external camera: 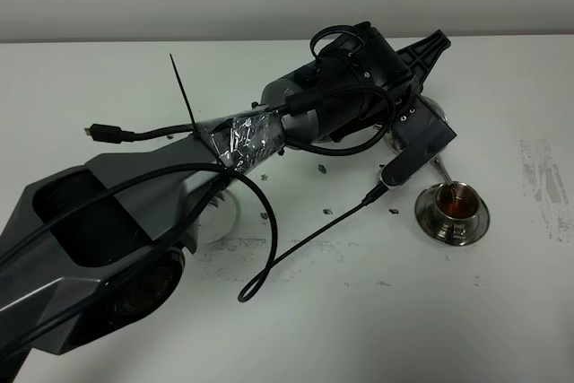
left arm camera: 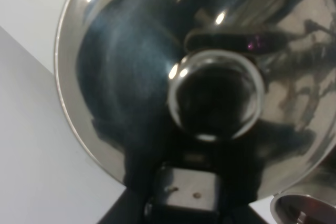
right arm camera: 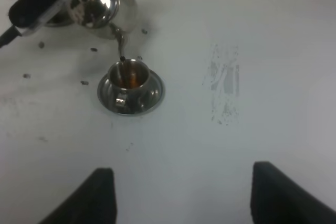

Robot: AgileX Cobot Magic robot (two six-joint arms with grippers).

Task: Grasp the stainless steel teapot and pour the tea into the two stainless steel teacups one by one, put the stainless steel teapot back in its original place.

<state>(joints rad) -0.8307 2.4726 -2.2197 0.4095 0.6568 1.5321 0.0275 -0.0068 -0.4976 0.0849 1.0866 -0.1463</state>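
Note:
My left gripper (external camera: 414, 143) reaches across to the right and is shut on the stainless steel teapot (right arm camera: 101, 2), holding it lifted and tilted. Its thin spout (right arm camera: 119, 40) points down into a teacup (right arm camera: 128, 74) on a round saucer (right arm camera: 152, 95). That cup (external camera: 454, 202) holds brown tea. The left wrist view is filled by the pot's lid and knob (left arm camera: 215, 95). The arm hides most of the pot in the exterior view. A second steel saucer edge (right arm camera: 56, 20) shows behind the gripper. The round tray (external camera: 226, 217) lies partly under the left arm. My right gripper (right arm camera: 191, 198) is open and empty over bare table.
Loose black cables (external camera: 269, 257) and a plug (external camera: 101, 133) hang off the left arm over the table. Small dark specks (right arm camera: 84, 82) lie around the cup. Grey scuff marks (external camera: 543, 177) are on the table at right.

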